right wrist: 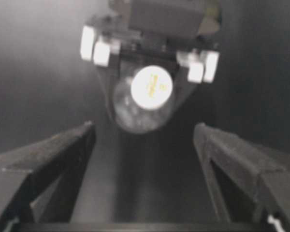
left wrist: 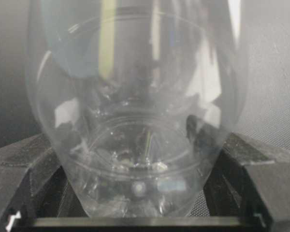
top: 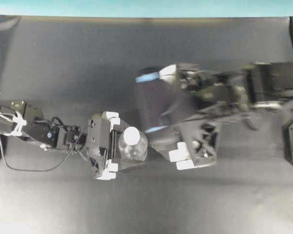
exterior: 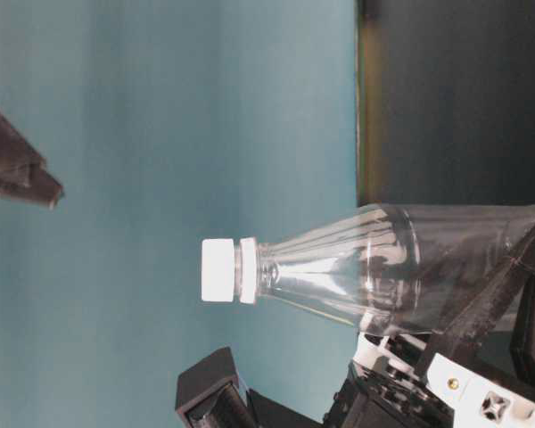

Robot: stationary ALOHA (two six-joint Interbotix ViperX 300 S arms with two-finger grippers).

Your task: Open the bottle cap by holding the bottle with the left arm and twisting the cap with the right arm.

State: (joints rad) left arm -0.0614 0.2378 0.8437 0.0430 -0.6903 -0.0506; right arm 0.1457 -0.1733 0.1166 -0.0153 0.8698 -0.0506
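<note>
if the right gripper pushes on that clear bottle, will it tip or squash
Probably tips readily if unsupported: the bottle looks empty, so light, and its white cap sits high. The thin clear wall likely dents under pressure. The left gripper bracketing its base should steady it.

Clear glossy plastic bottle (exterior: 374, 267), smooth matt white bottle cap (exterior: 218, 270), matt dark table (top: 63, 53), matt black end effector fingers (right wrist: 48, 164)

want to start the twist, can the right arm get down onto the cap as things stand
Probably yes. The right hand is open and apart from the bottle, nothing lies between it and the cap, and the left hand grips only the body lower down.
</note>
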